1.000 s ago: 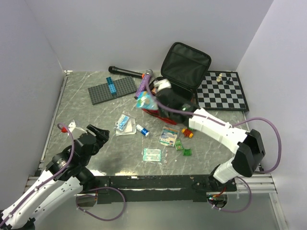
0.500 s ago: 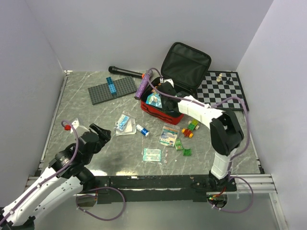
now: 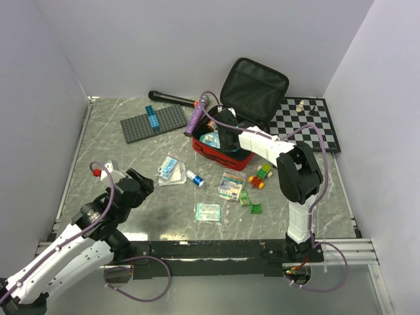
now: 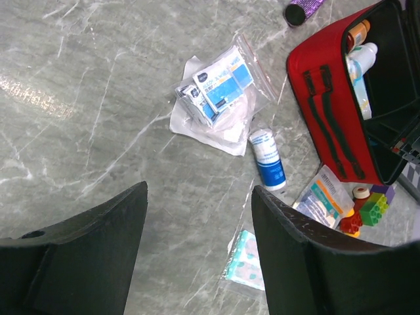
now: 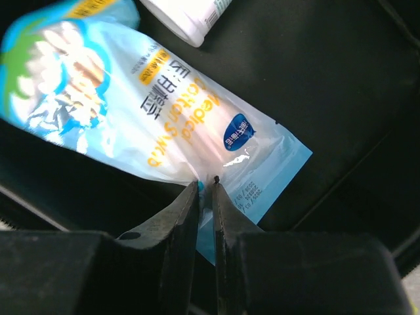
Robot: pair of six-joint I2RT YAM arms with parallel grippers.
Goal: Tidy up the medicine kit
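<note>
Two arms were in view, but only one had anything in hand. The right gripper (image 5: 205,187) was down inside the medicine kit (image 3: 222,157), which sat open toward the back of the table (image 3: 131,164), its lid propped up, just left of the chessboard (image 3: 305,128). Its fingers were almost together, pinching only the thin sealed edge of the swab packet (image 5: 164,125). The packet lay on the kit's black lining, just beside a white bottle (image 5: 190,16).

That shallow pinch looked like the main risk. The slick film could slip free if the arm moved off, or the packet could be dragged back out over the red wall if the fingers opened too late. The kit was soft, so a careless exit might also have pushed its wall in or shifted it. A purple tube (image 3: 195,117) lay close to the kit's far-left corner and seemed easy to knock.

The left gripper (image 4: 200,190) hung above bare table with its fingers spread wide and nothing between them. Ahead of it lay a zip bag (image 4: 220,92) and a small blue-and-white bottle (image 4: 268,161). The bottle lay on its side and would probably roll if nudged
</note>
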